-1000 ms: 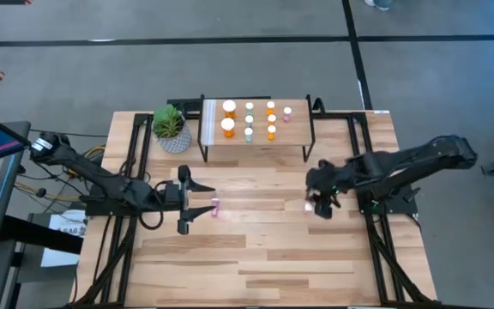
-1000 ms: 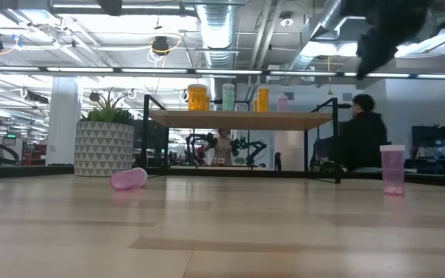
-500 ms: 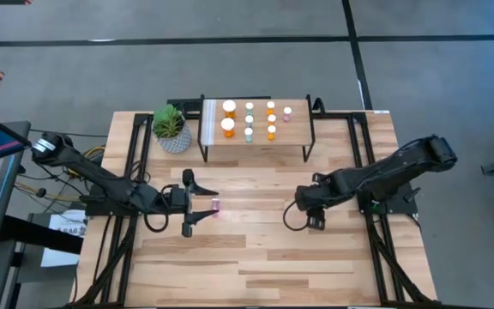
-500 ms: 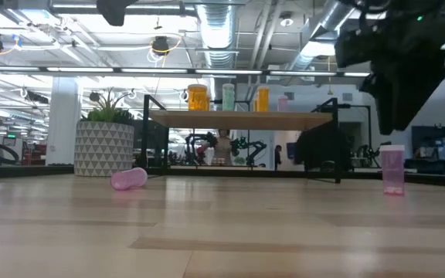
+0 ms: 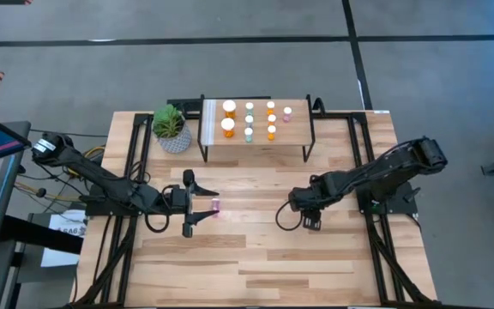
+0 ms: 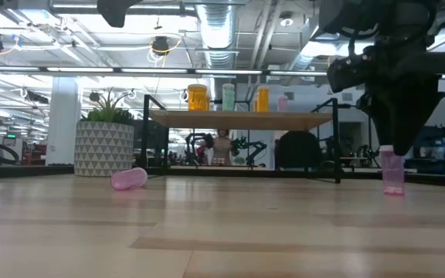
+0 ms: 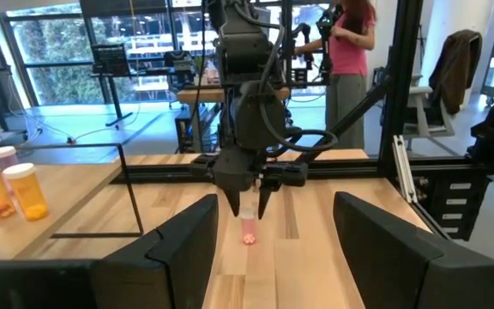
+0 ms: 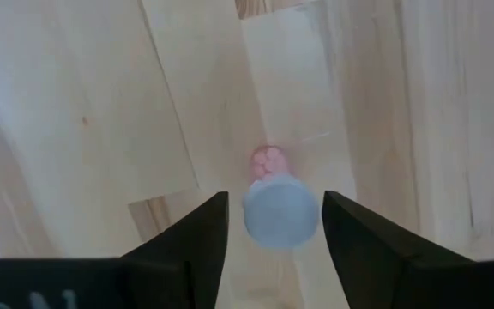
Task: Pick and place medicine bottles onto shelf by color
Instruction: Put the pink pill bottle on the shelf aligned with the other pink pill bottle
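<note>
A pink medicine bottle [image 6: 392, 171] with a white cap [image 8: 281, 211] stands upright on the table. My right gripper [image 8: 274, 202] points down over it, open, one finger on either side of the cap with a gap at each. In the high view that gripper [image 5: 304, 211] hides the bottle. A second pink bottle [image 5: 216, 206] lies on its side on the table. My left gripper [image 5: 201, 204] hangs level and open well above the table, just short of it. The shelf [image 5: 256, 148] at the far side carries orange [image 5: 228, 127], teal [image 5: 249, 133] and pink [image 5: 287, 112] bottles, all standing upright.
A potted plant [image 5: 170, 127] stands left of the shelf. The shelf's black legs [image 6: 337, 147] reach down to the table. Bare wood lies between the two grippers and toward the near edge. People stand in the room behind the table.
My right gripper has come down and a little toward the table's left edge, tipping from slanted to pointing straight down, until its fingertips reach the upright pink bottle's cap. Both pink bottles have stayed where they were.
</note>
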